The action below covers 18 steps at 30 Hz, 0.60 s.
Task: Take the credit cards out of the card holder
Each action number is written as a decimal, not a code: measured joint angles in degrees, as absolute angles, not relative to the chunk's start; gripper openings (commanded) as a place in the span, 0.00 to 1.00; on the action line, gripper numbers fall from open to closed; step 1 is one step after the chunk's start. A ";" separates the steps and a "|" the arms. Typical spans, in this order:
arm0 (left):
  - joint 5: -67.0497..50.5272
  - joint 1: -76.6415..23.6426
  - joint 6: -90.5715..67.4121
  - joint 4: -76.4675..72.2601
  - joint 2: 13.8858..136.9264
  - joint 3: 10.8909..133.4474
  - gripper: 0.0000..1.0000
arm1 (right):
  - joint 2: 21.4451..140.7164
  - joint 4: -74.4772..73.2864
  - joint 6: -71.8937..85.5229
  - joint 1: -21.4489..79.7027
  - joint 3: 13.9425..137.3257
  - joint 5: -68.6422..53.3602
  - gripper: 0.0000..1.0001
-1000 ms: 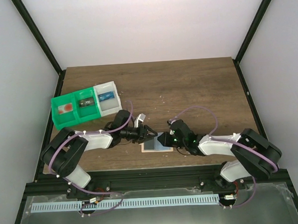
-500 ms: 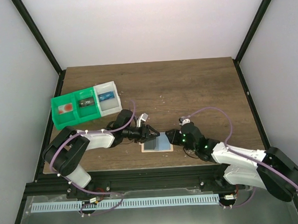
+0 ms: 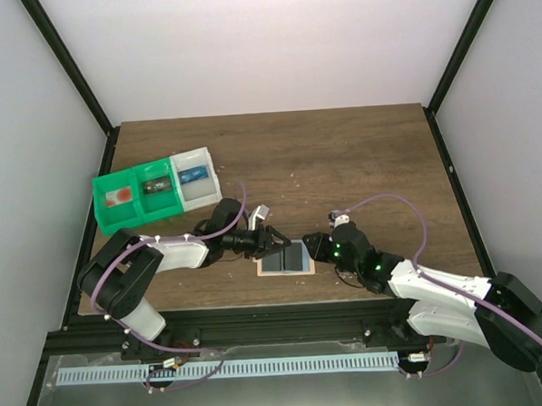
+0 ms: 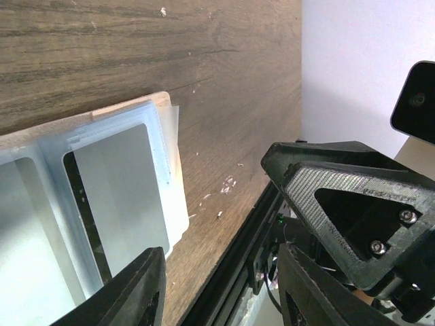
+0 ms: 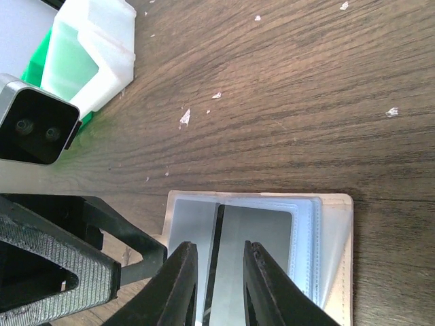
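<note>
Wooden table (image 3: 341,154): card holder (image 3: 285,272) lies open, credit cards (image 5: 272,258) inside; I judge none removed. Left gripper (image 3: 276,243) wide, empty, beside holder; right gripper (image 5: 221,285) narrow over holder, grip unclear.

Both arms (image 3: 174,254) are showing white shells with black joints. Purple cables (image 3: 380,199) are looping along each. Black fingers (image 4: 340,197) are showing meshed faces and silver screws (image 4: 406,216).
</note>
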State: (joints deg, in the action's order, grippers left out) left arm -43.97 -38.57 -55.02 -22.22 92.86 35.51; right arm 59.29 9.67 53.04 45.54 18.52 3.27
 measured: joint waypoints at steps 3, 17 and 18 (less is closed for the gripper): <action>-43.22 -38.57 -54.52 -21.89 92.86 35.51 0.47 | 59.31 9.65 53.01 45.54 18.50 3.09 0.21; -38.52 -38.57 -50.61 -19.49 96.47 35.46 0.39 | 66.98 12.03 52.95 45.54 18.48 -1.87 0.22; -38.41 -38.57 -50.48 -19.29 96.84 35.46 0.38 | 67.66 12.21 52.95 45.54 18.48 -2.13 0.22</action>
State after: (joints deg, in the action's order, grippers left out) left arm -38.41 -38.57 -50.48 -19.29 96.84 35.46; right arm 67.66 12.21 52.95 45.54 18.48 -2.13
